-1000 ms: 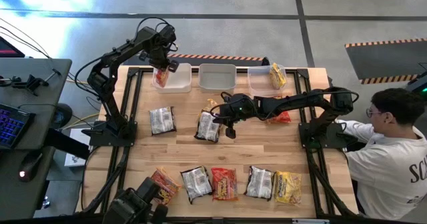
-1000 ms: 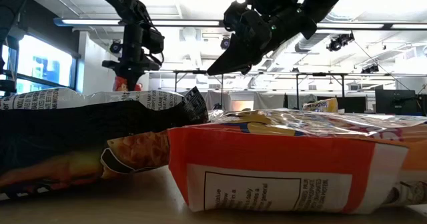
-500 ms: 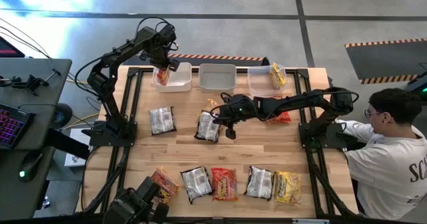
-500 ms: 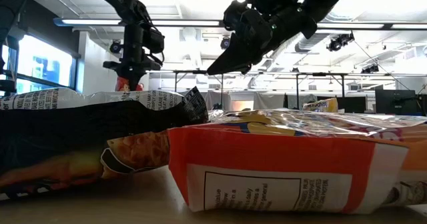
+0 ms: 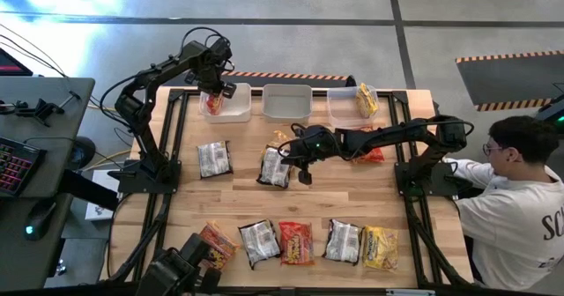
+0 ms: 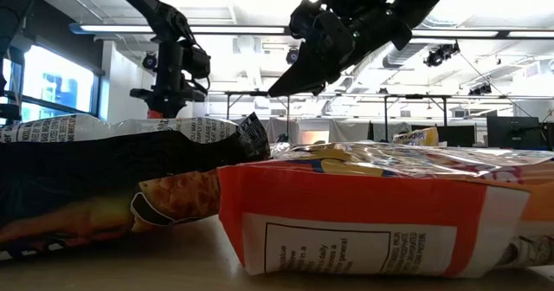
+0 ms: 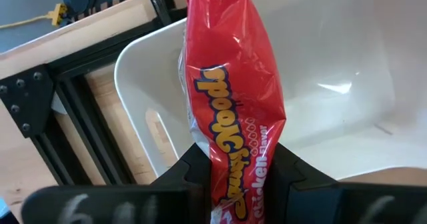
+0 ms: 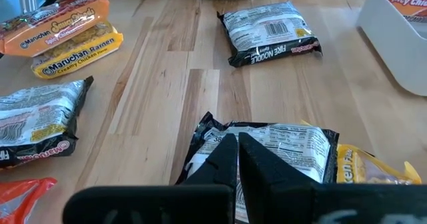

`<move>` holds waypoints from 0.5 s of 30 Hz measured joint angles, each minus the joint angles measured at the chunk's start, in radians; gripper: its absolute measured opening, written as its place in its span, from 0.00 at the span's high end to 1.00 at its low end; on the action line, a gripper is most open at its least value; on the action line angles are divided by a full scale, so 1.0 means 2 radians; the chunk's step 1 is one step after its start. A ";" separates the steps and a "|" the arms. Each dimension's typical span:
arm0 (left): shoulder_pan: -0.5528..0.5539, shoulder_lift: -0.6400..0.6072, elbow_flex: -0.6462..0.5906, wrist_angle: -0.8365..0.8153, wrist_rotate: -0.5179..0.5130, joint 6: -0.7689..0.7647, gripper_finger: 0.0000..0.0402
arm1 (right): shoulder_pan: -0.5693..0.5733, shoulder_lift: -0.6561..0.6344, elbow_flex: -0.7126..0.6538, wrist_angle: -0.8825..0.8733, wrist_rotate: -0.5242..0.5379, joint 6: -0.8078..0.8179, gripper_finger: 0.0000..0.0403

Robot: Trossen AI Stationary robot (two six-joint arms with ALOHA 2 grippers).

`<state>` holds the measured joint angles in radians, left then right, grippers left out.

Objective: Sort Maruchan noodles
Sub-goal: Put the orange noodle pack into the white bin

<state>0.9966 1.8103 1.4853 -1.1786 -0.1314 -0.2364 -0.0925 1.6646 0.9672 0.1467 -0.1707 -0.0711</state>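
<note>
A red packet (image 7: 230, 117) is held clamped in the left gripper (image 7: 233, 167), hung upright over the left-hand white bin (image 5: 231, 111) at the far edge of the table. The right gripper (image 8: 237, 159) is pressed shut and empty, poised just above a silver-and-dark packet (image 8: 280, 144) near the table's middle.

For a clean drop, the packet should be lowered well inside the bin walls before the fingers are parted, so that it is not left draped on the rim. The grip is at one end only; a swing is to be expected.

Other packets: one silver (image 5: 213, 158) left of centre, five in a row (image 5: 300, 242) along the near edge, a yellow one (image 5: 366, 99) in the right-hand bin. The middle bin (image 5: 287, 101) appears empty.

Surface: pale wood planks (image 5: 344, 199), black frame. Beyond: grey floor with hazard striping, a desk with a keyboard (image 5: 16, 166), a seated person (image 5: 515, 199) at the right.
</note>
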 joint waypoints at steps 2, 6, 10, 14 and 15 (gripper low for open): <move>0.000 0.000 0.000 0.000 0.000 -0.003 0.86 | 0.000 0.000 0.000 0.000 0.000 0.001 1.00; -0.001 0.000 0.000 0.000 -0.003 -0.012 0.86 | 0.000 0.000 0.000 0.000 0.000 0.000 1.00; -0.001 0.000 0.000 0.000 -0.004 -0.012 0.86 | 0.000 0.000 0.000 0.000 0.000 0.000 1.00; -0.001 0.000 0.000 0.001 -0.005 -0.012 0.82 | 0.000 0.000 0.000 0.000 0.000 0.001 1.00; -0.001 0.000 0.000 0.002 -0.005 -0.013 0.81 | 0.001 0.000 0.000 0.000 0.000 0.002 1.00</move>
<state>0.9946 1.8103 1.4853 -1.1755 -0.1414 -0.2628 -0.0909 1.6650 0.9672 0.1467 -0.1707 -0.0681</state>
